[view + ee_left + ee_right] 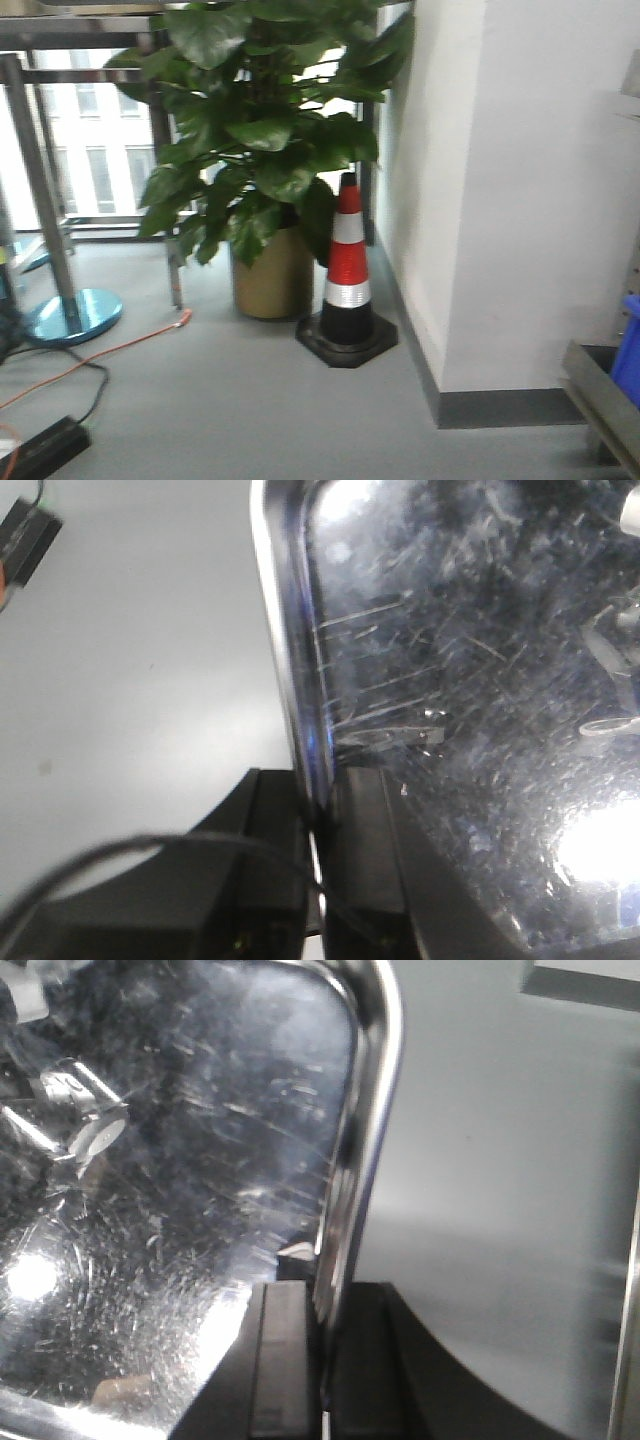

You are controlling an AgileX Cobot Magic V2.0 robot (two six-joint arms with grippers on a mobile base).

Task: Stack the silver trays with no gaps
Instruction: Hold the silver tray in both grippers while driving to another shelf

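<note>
While the left end effector [322,870] is clamped on the left rim of a shallow rectangular tray of shiny scratched steel [470,680], the right end effector [322,1360] grips its right rim, so the tray hangs above the grey floor [120,680]. The stacking seems not finished, because no second tray is visible. Only the front view shows the orange-and-white striped cone [348,270], and it does not show the tray.

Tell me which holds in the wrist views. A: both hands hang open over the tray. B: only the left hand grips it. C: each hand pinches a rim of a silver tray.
C: the left hand is shut on the rim of the silver tray, and the right hand clamps the rim on its side.
</note>
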